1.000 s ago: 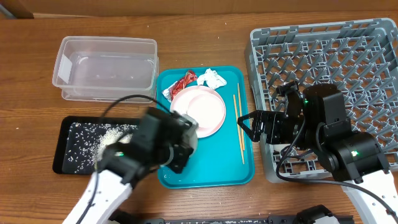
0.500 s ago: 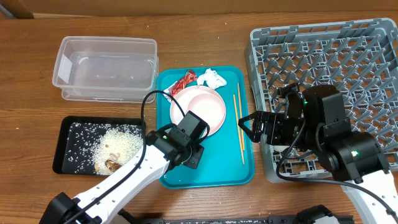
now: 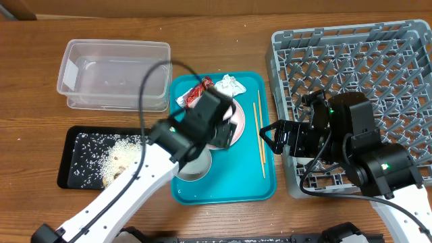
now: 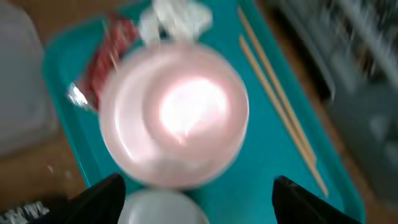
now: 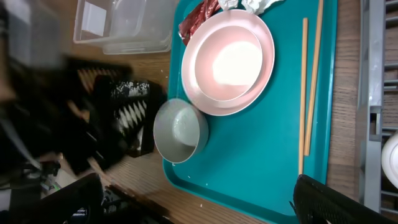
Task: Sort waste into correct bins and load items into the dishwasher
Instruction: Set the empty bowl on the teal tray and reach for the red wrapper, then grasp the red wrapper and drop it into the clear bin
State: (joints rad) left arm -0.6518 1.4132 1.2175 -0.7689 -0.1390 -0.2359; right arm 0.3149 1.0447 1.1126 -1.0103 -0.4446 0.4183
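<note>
Carefully: the left gripper [image 4: 198, 186] hangs with fingers [image 4: 102, 199] spread wide, holding nothing, over the plate, which stands on the teal tray [image 5: 261, 162] just beside the bowl, so I'd raise it straight up, lest a finger clip either rim.

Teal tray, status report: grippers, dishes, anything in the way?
Left gripper open, empty, over plate. Right gripper open, empty, beside dish rack. Bowl, wrapper, tissue, chopsticks on teal tray. Nothing blocking.

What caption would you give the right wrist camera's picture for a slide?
A teal tray carrying a pink plate, a white bowl, chopsticks and a red wrapper, seen from above.
</note>
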